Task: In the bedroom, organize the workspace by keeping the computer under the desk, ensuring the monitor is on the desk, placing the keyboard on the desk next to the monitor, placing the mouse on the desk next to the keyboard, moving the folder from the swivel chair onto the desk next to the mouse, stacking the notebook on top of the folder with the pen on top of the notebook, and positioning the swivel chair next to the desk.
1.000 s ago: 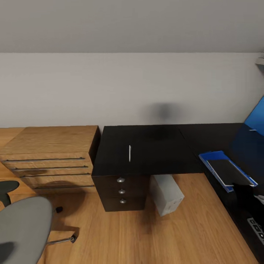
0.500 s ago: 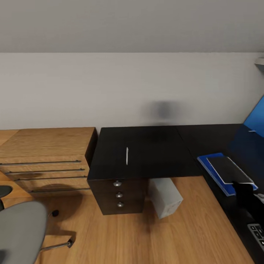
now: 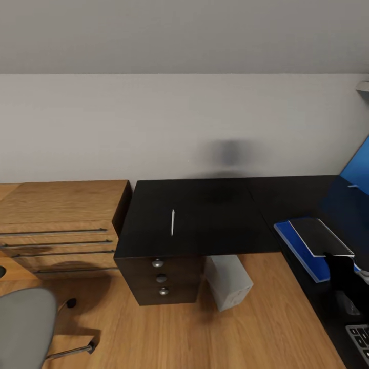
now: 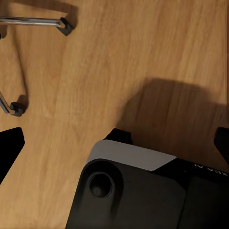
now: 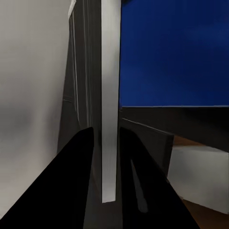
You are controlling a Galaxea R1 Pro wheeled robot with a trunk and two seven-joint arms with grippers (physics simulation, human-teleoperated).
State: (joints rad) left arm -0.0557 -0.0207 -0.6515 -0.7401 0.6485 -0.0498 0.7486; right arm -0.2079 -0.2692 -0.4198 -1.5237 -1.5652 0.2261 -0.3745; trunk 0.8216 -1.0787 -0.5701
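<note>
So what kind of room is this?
Probably a home office corner in an attic room. There is a black desk with a pen on it, a grey swivel chair, a wooden drawer chest, and a ceiling sloping down to the wall.

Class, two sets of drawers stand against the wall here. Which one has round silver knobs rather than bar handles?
The black pedestal under the desk, with round silver knobs down its front. The light-wood drawer chest beside it has long dark bar handles instead.
</note>
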